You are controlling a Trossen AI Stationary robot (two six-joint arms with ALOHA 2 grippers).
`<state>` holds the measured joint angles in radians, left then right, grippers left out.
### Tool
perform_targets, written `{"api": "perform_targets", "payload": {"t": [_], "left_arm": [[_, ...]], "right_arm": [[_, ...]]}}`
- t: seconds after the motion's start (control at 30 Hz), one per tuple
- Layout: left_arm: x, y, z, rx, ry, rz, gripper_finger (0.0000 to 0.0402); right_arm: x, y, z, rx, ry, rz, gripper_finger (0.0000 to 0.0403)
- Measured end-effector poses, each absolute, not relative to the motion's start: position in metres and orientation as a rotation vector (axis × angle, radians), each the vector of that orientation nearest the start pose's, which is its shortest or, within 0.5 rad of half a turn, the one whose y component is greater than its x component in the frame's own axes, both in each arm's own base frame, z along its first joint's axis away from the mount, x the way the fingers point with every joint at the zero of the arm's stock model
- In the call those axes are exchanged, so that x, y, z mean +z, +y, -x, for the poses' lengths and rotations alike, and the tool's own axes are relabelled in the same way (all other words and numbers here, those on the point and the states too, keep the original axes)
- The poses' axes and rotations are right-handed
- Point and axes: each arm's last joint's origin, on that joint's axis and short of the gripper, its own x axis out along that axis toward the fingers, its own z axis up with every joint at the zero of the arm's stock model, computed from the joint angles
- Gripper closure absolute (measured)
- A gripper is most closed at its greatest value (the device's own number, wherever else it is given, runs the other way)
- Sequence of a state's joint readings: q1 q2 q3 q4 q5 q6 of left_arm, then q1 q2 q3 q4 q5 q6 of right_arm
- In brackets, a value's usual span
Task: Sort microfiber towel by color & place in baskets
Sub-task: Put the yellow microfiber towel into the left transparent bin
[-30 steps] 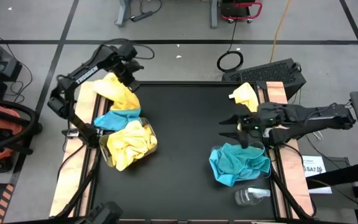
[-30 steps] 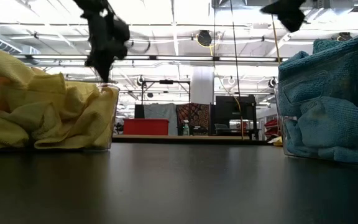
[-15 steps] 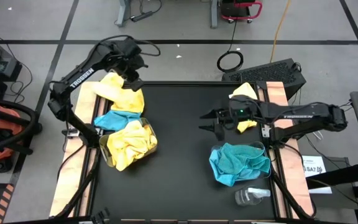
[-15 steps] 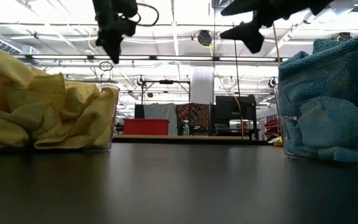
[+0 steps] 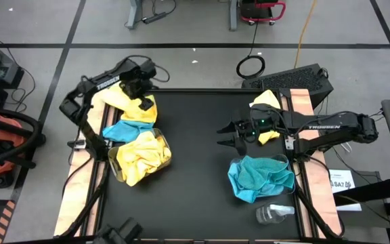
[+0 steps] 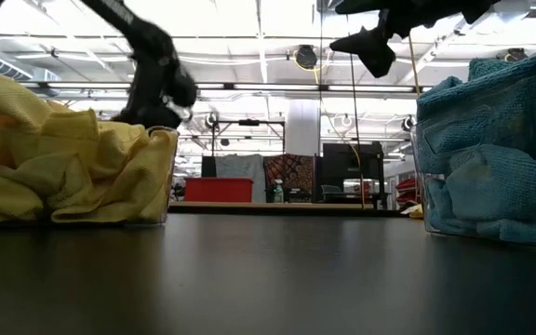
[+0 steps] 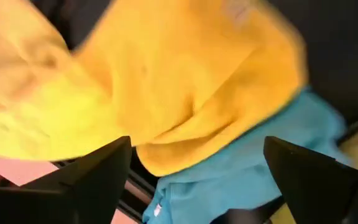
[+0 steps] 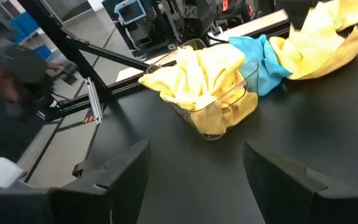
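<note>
Left gripper (image 5: 143, 102): fingers spread wide, empty, low over the loose yellow towel (image 5: 128, 102) at the far left corner of the table (image 5: 195, 169); in the left wrist view the two dark fingers (image 7: 92, 180) frame that yellow cloth (image 7: 166, 93).
Loose turquoise towel (image 5: 122, 129): lies against the near edge of the loose yellow one, between it and the left basket.
Left basket (image 5: 141, 157): clear bin on the left side of the table, heaped with yellow towels (image 6: 63, 158).
Right gripper (image 5: 227, 135): fingers parted wide, empty, held in the air over the middle-right of the table, pointing toward the left side.
Right basket (image 5: 261, 177): clear bin near the right edge, nearer than the right gripper, filled with turquoise towels (image 6: 491, 140).
Second loose yellow towel (image 5: 266, 105): at the far right edge, partly under the right arm.
Clear plastic bottle (image 5: 271, 213): lies on its side just nearer than the right basket.
</note>
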<state>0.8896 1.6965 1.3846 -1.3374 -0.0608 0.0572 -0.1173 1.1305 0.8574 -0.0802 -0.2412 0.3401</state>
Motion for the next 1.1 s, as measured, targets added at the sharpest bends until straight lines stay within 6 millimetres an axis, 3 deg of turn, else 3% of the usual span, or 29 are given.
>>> {"api": "perform_targets", "payload": {"t": [0.2,0.47,0.67,0.83,1.03,1.1], "left_arm": [[0.204,0.247,-0.170,0.710,1.598,0.723,0.0033],[0.163,0.263,-0.161,0.686,1.668,0.796,0.0036],[0.149,0.275,-0.170,0.676,1.643,0.754,0.0064],[0.142,0.278,-0.173,0.629,1.616,0.767,0.0168],[0.143,0.275,-0.175,0.525,1.594,0.782,0.0370],[0.146,0.273,-0.178,0.510,1.597,0.780,0.0386]], "right_arm": [[0.301,-0.022,-0.248,0.065,0.367,-0.379,0.0154],[0.300,-0.022,-0.248,0.063,0.370,-0.386,0.0154],[0.300,-0.022,-0.248,0.061,0.377,-0.406,0.0154],[0.299,-0.022,-0.248,0.057,0.383,-0.399,0.0154],[0.300,-0.022,-0.248,0.059,0.380,-0.391,0.0154],[0.300,-0.022,-0.248,0.059,0.380,-0.390,0.0154]]}}
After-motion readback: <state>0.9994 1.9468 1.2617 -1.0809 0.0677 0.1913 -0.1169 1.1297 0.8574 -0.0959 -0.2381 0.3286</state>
